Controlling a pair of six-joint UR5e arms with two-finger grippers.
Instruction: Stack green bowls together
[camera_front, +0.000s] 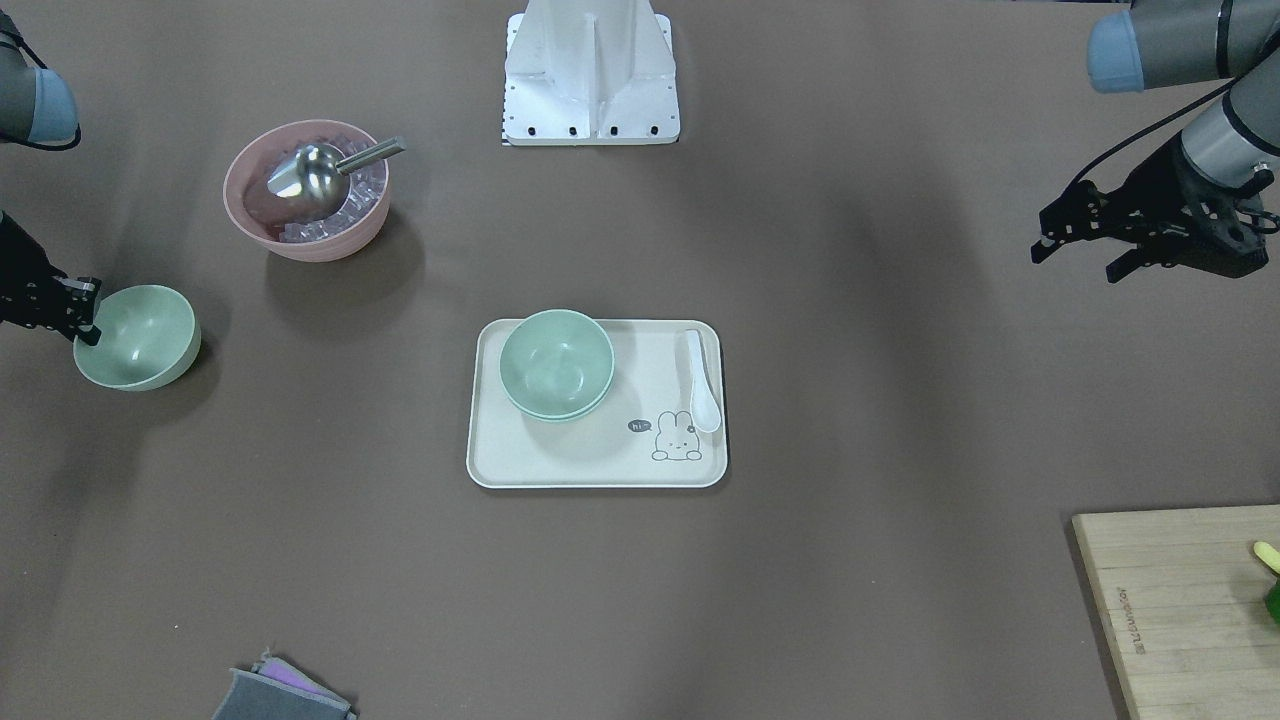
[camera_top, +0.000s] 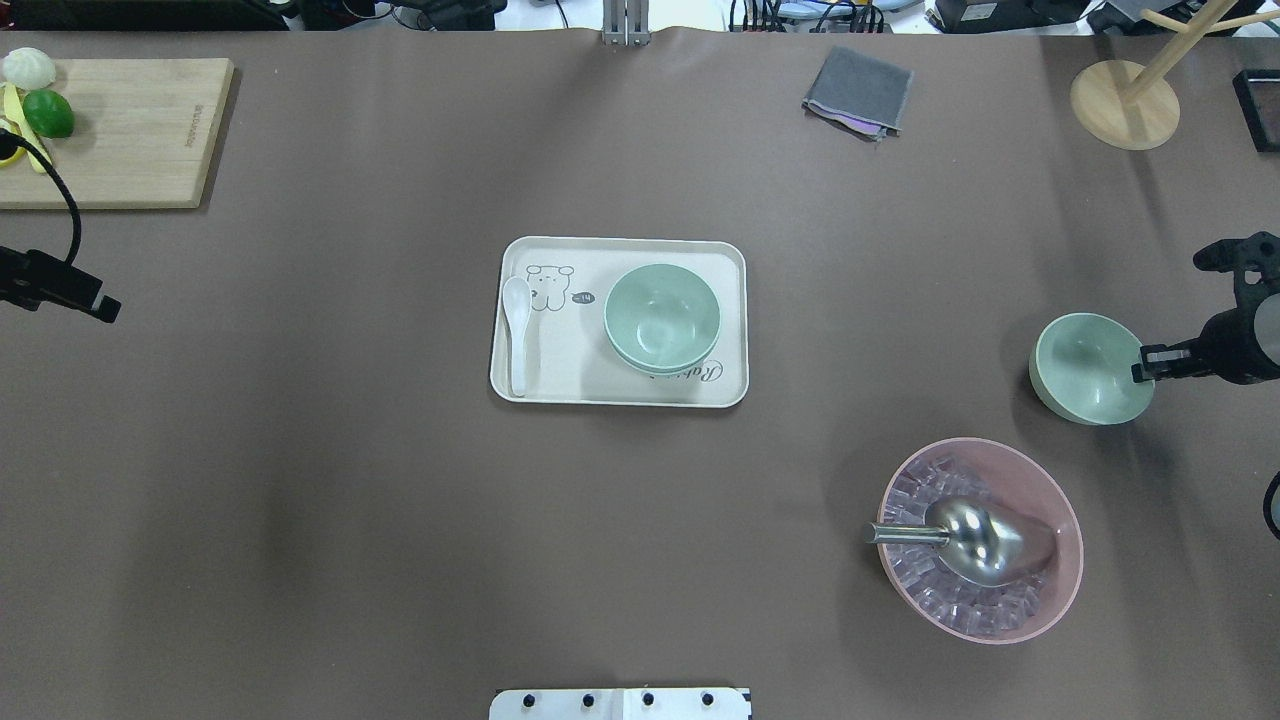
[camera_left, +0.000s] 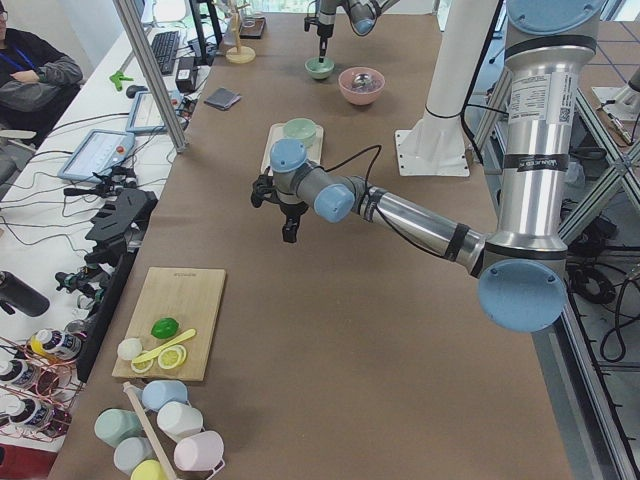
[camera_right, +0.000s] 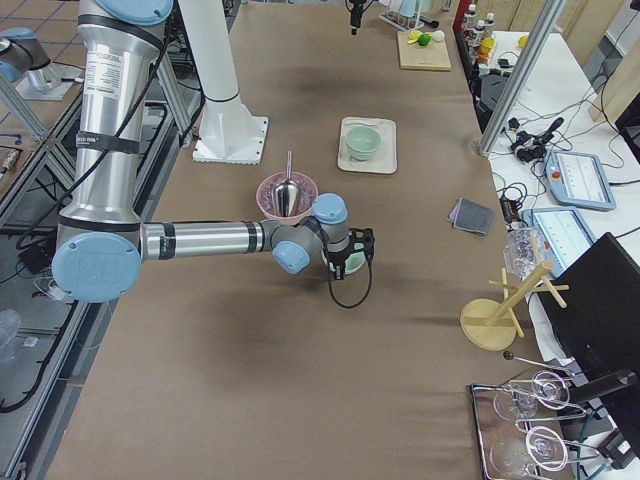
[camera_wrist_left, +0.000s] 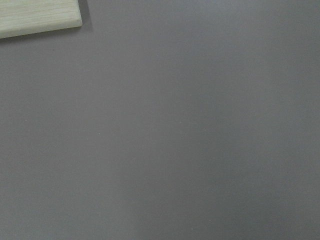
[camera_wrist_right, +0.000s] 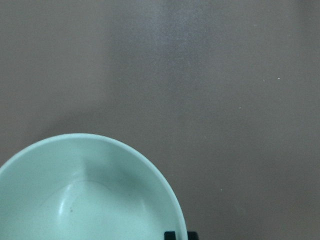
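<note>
My right gripper (camera_top: 1150, 362) pinches the rim of the third green bowl (camera_top: 1085, 368), apparently lifted and tilted, ready for carrying. The stacked green bowls (camera_top: 660, 318) sit well to its left on the tray (camera_top: 620, 244). My left gripper (camera_front: 1078, 258) hangs spread wide, idle.

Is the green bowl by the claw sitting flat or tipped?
Tipped: the green bowl shows its outer wall on one side, its rim pinched by the right claw.

The tray (camera_front: 590, 455) bore a dark bubble (camera_front: 640, 426) reading "hi~" beside a rabbit (camera_front: 677, 437) drawing. Cursive script (camera_top: 697, 373) beginning "Ra" ran along its edge, partly hidden by the bowls (camera_top: 662, 318). The board's (camera_front: 1190, 600) lettering was unreadable.
</note>
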